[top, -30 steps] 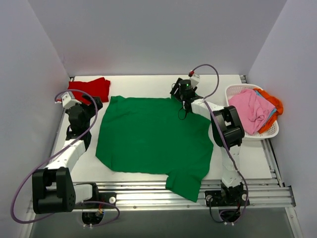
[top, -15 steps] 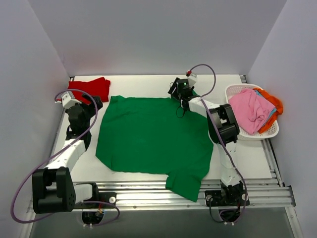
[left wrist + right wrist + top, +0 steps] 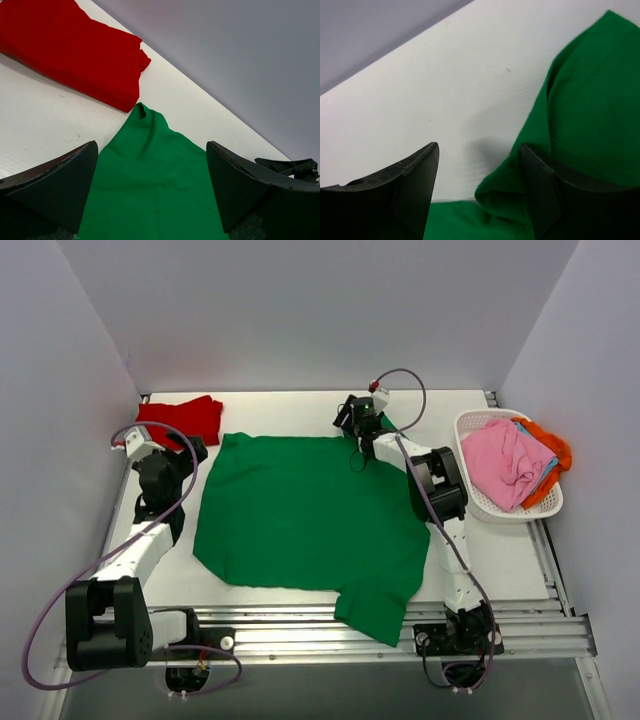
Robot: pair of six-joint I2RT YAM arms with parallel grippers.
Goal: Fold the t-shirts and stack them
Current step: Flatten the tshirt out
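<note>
Both tools are held open with nothing gripped: the left tool is poised by the far left corner of the green t-shirt, and the right tool over its far right corner, where a fold of cloth lies between the jaws. Only the red t-shirt, laid folded at the far left of the table, is judged done. The green one is spread flat and unfolded mid-table, while the pink t-shirt, the orange t-shirt and a blue one are heaped in the white basket at the right.
</note>
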